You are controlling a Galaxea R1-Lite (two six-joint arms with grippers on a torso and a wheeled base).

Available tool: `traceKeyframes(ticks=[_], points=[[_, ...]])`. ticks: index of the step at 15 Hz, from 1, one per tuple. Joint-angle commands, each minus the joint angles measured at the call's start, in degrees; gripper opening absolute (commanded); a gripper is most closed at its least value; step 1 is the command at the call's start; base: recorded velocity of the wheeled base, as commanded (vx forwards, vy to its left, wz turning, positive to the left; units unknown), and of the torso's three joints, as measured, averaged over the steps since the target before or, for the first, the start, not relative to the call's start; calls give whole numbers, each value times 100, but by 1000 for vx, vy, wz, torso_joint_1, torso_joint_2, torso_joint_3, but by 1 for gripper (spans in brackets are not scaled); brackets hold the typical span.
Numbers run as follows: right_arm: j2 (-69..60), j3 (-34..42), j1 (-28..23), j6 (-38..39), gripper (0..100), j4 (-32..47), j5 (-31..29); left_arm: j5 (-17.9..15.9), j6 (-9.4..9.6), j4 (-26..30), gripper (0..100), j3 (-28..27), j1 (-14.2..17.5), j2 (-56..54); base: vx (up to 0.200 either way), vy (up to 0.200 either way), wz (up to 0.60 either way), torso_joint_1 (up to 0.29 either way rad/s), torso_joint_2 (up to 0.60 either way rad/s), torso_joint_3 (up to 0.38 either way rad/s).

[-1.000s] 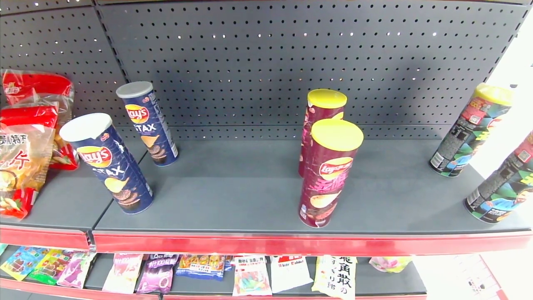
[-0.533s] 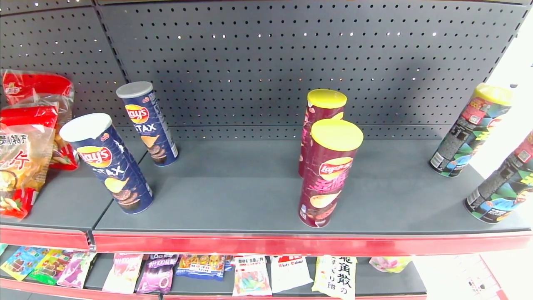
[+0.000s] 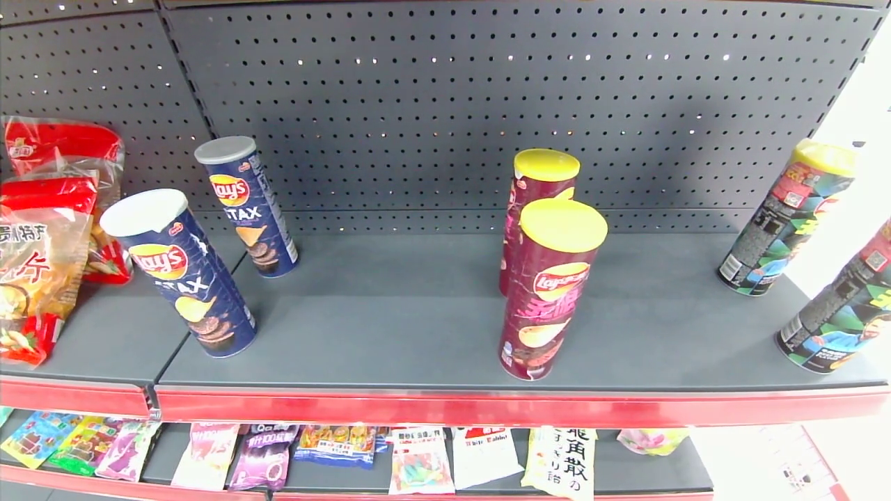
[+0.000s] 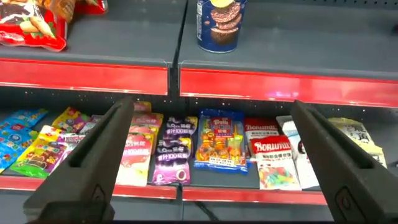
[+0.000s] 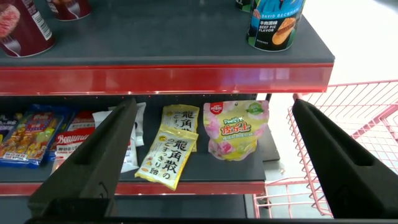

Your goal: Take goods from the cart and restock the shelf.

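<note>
**Empty claws at the shelf, and a cart pick is next**

We're facing the shelf (image 3: 418, 306) and nothing is in hand. The left claw (image 4: 208, 168) has its fingers spread wide with nothing between them, hanging in front of the lower shelf's sweet bags (image 3: 418, 459). The right claw (image 5: 214, 165) is the same, wide apart and empty.

On the shelf, two blue cans (image 3: 184, 278) stand at the left of the head frame, two maroon cans (image 3: 550, 292) right of centre, and two black cans (image 3: 786, 216) at the far right. All are upright. Bare board lies between the blue and maroon pairs, and that looks like the gap to fill.

The red wire cart (image 5: 348, 90) sits off beyond the shelf's end in the right wrist view. What it holds can't be made out.

My read is that this is the fetch step. The next move calls for turning to the cart, bringing a claw around one item, and closing on its body before lifting clear of the wire rim.
</note>
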Motion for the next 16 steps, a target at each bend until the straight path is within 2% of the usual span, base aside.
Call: traceKeyframes(ticks=[1, 4, 5, 16], points=[[-2, 1, 9, -6, 100, -1, 1, 6, 3, -1, 100, 0, 3, -7, 0, 0, 0, 0, 0, 0], [-2, 1, 0, 20, 100, -1, 1, 6, 38, -1, 100, 0, 3, -7, 0, 0, 0, 0, 0, 0], [-2, 1, 0, 29, 100, -1, 1, -11, 179, -1, 100, 0, 3, -7, 0, 0, 0, 0, 0, 0], [-2, 10, 9, 2, 100, -1, 1, -11, 188, -1, 100, 0, 3, -7, 0, 0, 0, 0, 0, 0]])
